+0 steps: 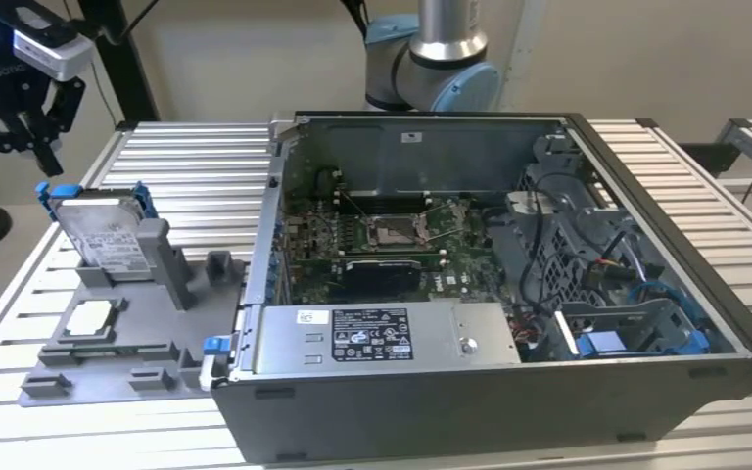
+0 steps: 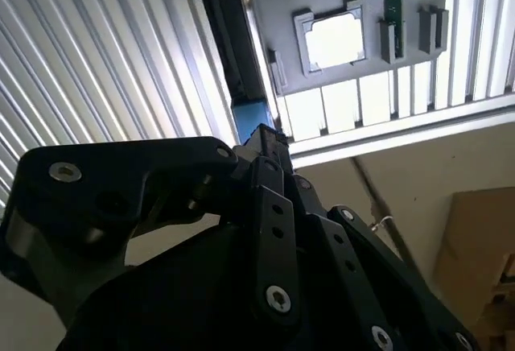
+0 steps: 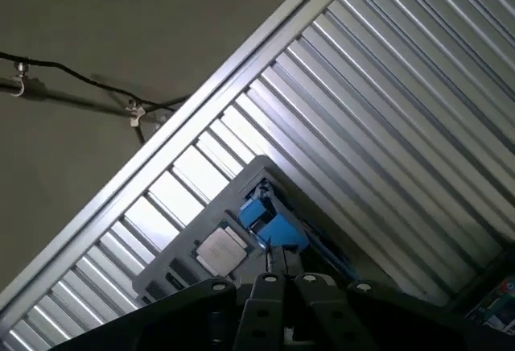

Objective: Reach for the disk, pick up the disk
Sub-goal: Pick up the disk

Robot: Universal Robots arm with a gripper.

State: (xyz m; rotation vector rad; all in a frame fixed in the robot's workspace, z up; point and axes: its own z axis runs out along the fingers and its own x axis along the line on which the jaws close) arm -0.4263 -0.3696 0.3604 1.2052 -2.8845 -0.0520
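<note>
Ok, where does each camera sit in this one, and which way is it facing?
Exterior view: off the arm and raised, looking down across the table at the open computer case and the disk; the arm and gripper show.
First wrist view: on the wrist, looking down past the gripper at the disk and chip.
Second wrist view: on the wrist, looking along the gripper at the disk's edge and the chip.
Shared: all three show disk, chip and gripper.

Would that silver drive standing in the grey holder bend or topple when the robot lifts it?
The disk looks like a rigid metal slab, so probably stiff and fairly heavy. Standing on edge in the grey holder, it might tip if nudged sideways.
</note>
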